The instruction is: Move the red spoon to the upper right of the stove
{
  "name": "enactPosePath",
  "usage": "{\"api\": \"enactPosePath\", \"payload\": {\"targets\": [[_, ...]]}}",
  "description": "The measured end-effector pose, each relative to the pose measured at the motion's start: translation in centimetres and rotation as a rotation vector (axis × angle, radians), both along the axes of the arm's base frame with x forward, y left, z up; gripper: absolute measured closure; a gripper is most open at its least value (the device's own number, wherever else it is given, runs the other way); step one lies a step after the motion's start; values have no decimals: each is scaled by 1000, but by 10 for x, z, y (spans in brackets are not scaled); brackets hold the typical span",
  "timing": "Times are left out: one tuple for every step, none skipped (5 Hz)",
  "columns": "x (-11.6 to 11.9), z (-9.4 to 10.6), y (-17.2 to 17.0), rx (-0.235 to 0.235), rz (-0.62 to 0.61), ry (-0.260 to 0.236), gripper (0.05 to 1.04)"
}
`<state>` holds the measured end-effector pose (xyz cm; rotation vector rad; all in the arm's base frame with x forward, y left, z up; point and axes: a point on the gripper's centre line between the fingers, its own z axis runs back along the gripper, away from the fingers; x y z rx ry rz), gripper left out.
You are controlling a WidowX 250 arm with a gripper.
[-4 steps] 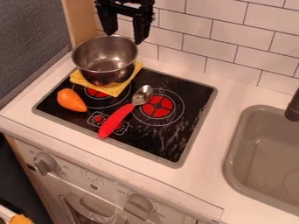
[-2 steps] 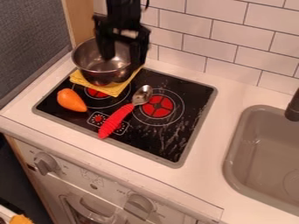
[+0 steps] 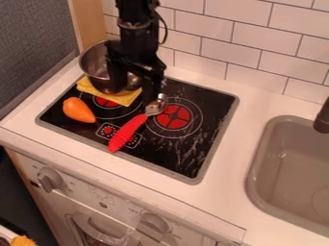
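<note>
The black gripper (image 3: 135, 91) hung over the back of the stove (image 3: 194, 180), its arm (image 3: 136, 33) coming down from the top edge of the view. Its two fingers stood wide apart with nothing held between them. One finger was in front of the metal pot (image 3: 96, 65), hiding part of it, and the other came down at the metal bowl end of the red spoon (image 3: 128, 132); whether it touched the spoon could not be told. The spoon lay slantwise near the middle of the stove, its bowl pointing up and to the right, over the left side of the ring around the right burner (image 3: 173, 116). Its red handle ran down to the left, across the printed control marks near the front edge. The pot stood upright on a folded yellow cloth (image 3: 123, 98) at the stove's upper left, and the cloth partly covered the left burner (image 3: 105, 102). An orange carrot (image 3: 78, 110) lay on the left part of the stove, just below the cloth and apart from the spoon. To the right, a grey sink (image 3: 257, 163) was set into the pale counter (image 3: 221, 192), with a dark faucet (image 3: 322, 117) at its edge. White tiles (image 3: 257, 53) lined the wall behind, and knobs (image 3: 50, 179) stuck out from the front below the counter.
</note>
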<state>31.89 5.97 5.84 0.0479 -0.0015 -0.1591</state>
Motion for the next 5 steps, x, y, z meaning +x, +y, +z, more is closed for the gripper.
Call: {"api": "enactPosePath", "payload": {"targets": [[-3,-27,-8,-46,14,16,83],[-4,-49,-22,-66,26,64,83],[-1,-52,-25,-85,119,75,137],[0,-52,-26,-102,152,84,384],[-3,-51,-25,-93,173,106,701]]}}
